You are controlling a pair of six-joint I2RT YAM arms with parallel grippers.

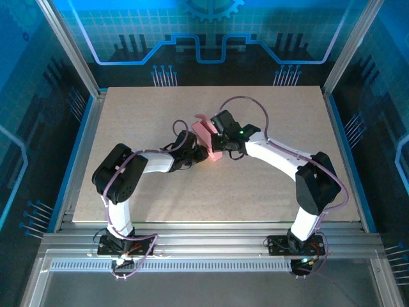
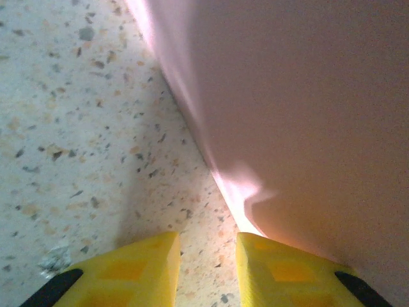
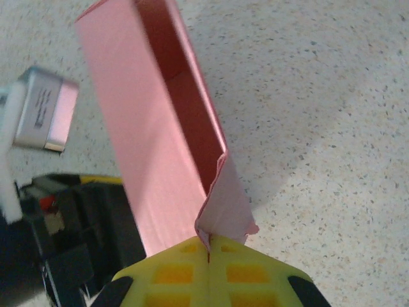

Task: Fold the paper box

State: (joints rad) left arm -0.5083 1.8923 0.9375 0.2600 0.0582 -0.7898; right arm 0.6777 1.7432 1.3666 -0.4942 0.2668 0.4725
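Box (image 1: 208, 137) stands upright on the worktop (image 1: 147, 109). Right gripper (image 3: 209, 246), at the box's near corner: jaws pinched on its flap. Left gripper (image 2: 208, 249), pressed against the box's opposite wall: jaws narrowly apart, empty.

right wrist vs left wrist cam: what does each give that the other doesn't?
Right wrist: the paper box as an open-ended sleeve, inside visible, a flap pinched in the shut right gripper. Left wrist: one flat pink wall close up, meeting the table, and the left gripper with fingers parted, bare table between them. Both: the box and the speckled table.
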